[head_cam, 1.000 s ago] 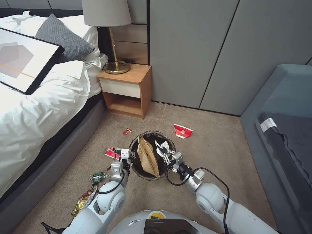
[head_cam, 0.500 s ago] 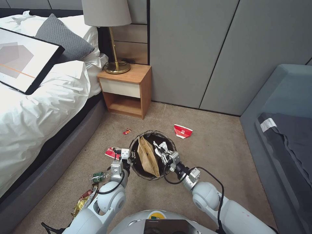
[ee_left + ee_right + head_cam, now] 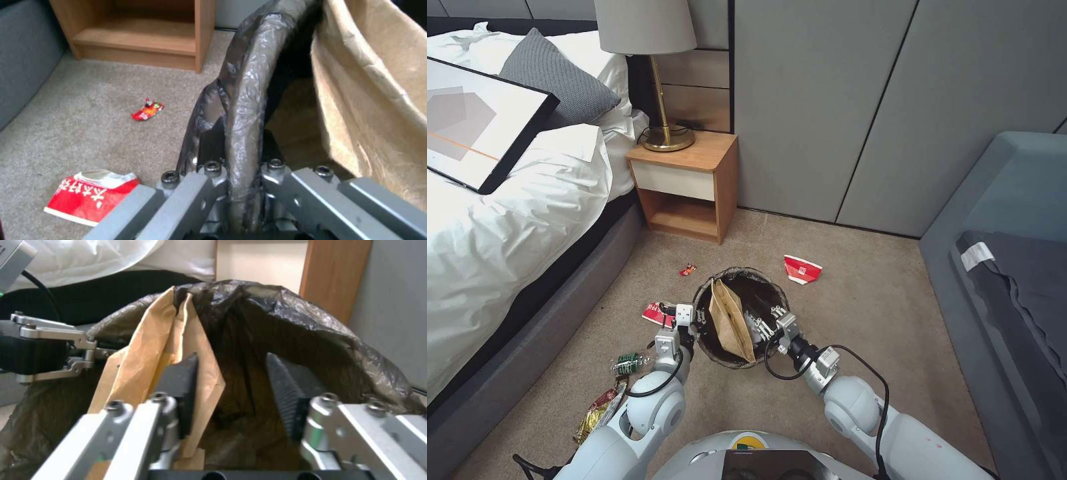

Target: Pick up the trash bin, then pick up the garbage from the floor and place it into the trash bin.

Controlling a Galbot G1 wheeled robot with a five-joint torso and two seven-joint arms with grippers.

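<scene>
trash bin (image 3: 740, 327): standing on the carpet just in front of me, paper bag (image 3: 730, 323) standing inside
left gripper (image 3: 240, 186): pinched tight on the lined rim, so the bin keeps steady
right gripper (image 3: 231, 400): over the opening, jaws spread, nothing between them, tissue probably dropped
floor (image 3: 854, 313): red cup (image 3: 802, 269), wrappers, bottle (image 3: 629, 363) lying around

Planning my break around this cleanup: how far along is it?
Partway. Done: brown paper bag sits in the trash bin, whose rim the left hand grips. Right hand hangs open over it. Left: red cup, wrappers, bottle.
</scene>
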